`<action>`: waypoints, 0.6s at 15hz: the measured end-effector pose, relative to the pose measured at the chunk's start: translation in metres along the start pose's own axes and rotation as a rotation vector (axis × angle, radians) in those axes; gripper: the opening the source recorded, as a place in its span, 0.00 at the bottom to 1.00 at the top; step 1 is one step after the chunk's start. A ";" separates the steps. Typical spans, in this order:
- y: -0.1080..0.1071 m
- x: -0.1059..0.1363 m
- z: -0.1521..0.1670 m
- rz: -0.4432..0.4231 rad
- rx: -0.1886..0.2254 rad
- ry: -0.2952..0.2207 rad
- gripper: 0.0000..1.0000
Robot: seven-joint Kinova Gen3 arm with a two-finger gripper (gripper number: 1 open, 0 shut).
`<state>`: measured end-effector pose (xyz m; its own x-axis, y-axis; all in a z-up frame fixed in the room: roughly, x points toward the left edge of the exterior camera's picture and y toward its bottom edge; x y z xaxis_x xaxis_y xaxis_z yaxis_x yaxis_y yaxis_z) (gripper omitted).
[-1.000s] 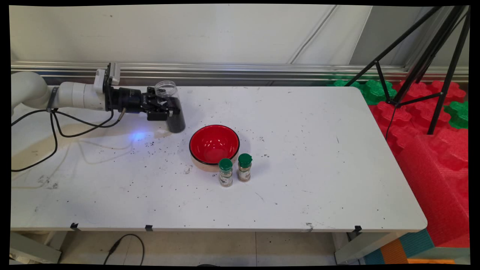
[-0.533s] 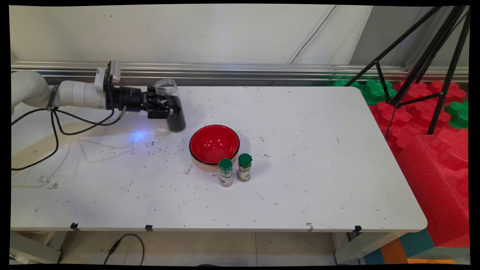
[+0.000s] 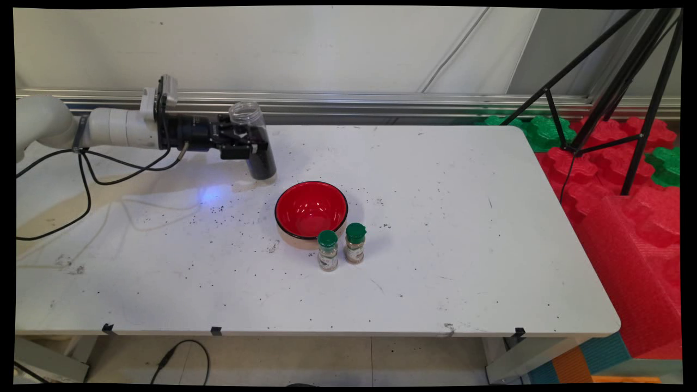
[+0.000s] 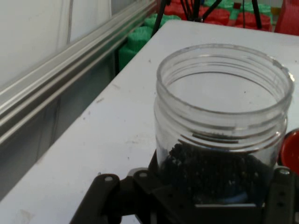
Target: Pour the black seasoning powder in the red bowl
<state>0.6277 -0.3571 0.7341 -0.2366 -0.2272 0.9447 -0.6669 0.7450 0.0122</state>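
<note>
Above the tabletop [image 3: 435, 218], an open clear jar [image 3: 255, 140] of dark granules is gripped by the pincer [image 3: 248, 147], near a red bowl [image 3: 311, 209].

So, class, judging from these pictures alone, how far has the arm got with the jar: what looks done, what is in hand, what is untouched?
Done: the gripper is shut on the open jar of dark grains and holds it clear of the table, a little higher than a second ago. In hand: carrying it upright, left of the red bowl. Untouched: the bowl looks empty, and the two green-capped spice jars stand capped in front of it.
</note>
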 end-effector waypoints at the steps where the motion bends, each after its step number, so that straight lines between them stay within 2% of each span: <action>1: 0.000 0.002 0.001 0.002 0.002 0.004 0.00; 9: 0.002 0.022 0.017 0.065 0.042 0.042 0.00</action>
<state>0.6090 -0.3710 0.7497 -0.2506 -0.1522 0.9560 -0.6806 0.7300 -0.0622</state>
